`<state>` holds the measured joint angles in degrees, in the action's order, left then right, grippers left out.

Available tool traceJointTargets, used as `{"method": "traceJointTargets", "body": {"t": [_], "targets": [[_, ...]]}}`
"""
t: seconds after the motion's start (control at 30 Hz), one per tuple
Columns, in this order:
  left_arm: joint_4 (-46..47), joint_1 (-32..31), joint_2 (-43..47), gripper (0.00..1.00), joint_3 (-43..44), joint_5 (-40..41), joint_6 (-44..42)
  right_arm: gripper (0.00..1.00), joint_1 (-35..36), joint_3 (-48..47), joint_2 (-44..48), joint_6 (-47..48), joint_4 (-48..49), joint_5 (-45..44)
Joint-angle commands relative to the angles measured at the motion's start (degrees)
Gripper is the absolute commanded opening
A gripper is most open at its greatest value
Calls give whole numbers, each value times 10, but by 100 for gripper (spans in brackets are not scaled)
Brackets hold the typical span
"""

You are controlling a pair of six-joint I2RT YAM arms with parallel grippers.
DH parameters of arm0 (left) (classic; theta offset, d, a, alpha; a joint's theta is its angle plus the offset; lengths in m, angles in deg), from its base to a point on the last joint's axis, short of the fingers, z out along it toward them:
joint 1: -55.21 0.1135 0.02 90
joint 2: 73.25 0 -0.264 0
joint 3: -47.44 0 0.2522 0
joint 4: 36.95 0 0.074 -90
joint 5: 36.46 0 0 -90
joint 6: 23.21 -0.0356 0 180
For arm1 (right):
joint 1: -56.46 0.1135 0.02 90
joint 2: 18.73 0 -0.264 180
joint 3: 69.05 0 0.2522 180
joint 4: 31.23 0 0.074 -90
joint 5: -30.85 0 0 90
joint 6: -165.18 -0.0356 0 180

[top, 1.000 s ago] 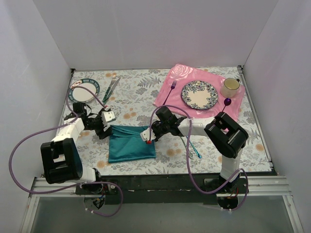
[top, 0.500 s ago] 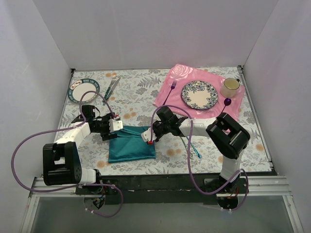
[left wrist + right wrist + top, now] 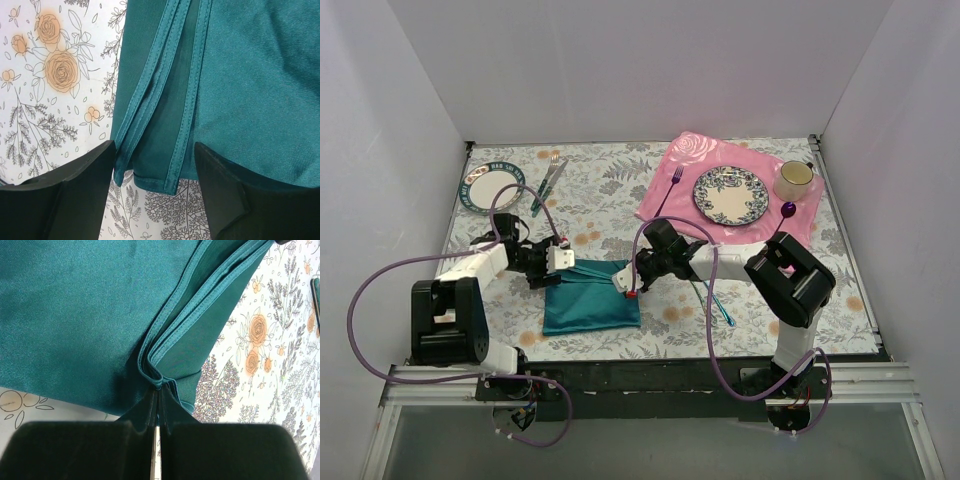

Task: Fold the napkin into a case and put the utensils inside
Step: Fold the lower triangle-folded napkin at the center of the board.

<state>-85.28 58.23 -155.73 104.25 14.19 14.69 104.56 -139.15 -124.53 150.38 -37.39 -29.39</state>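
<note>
Napkin [image 3: 590, 300] lies folded into a teal rectangle on the floral surface [image 3: 620, 190], between my two arms. My right fingers [image 3: 624, 284] are clenched on the stacked hems at its far right corner. My left fingers [image 3: 557, 262] stand released, straddling the layered hems at its far left corner without pinching them. The utensils [image 3: 719, 300] lie on the surface to the right, apart from the cloth.

Bright, even light; soft shadows
</note>
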Motion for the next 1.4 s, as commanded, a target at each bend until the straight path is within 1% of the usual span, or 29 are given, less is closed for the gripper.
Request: {"method": "traceJointTargets", "body": {"t": [0.0,0.03,0.23,0.33,0.37,0.43,0.47,0.57,0.6,0.67,0.7,0.73,0.9,1.03,1.37], "targets": [[-26,-5,-13,61,29,-4,-19,1,-5,-2,19,7,14,14],[-28,-5,-15,58,32,-4,-19,1,-5,-3,19,7,14,14],[-18,-7,-25,54,39,5,-13,1,-8,-6,19,7,14,19],[-16,-6,-25,46,39,5,-16,1,-9,-8,16,2,15,21],[-16,-6,-24,40,39,4,-16,1,-10,-10,17,1,15,21],[-14,-6,-23,34,40,2,-15,1,-11,-10,17,0,16,22],[-14,-6,-21,30,40,0,-14,1,-10,-9,17,-1,18,22],[-13,-6,-18,22,40,-3,-14,1,-12,-9,19,-4,21,22],[-14,-6,-15,16,40,-3,-13,1,-13,-9,19,-6,24,22],[-20,-7,-11,10,41,-4,-16,1,-13,-11,23,-9,25,22],[-28,-7,-6,2,41,-3,-16,1,-13,-11,25,-12,26,23],[-33,-7,-3,0,42,-4,-18,1,-15,-12,29,-13,24,24],[-72,-6,23,0,39,-5,-27,1,-14,-6,45,-2,9,34],[-85,-7,51,0,27,-6,-39,1,-14,6,61,9,1,37],[-139,-6,75,0,11,-13,-58,1,-5,33,77,45,-20,47]]}}
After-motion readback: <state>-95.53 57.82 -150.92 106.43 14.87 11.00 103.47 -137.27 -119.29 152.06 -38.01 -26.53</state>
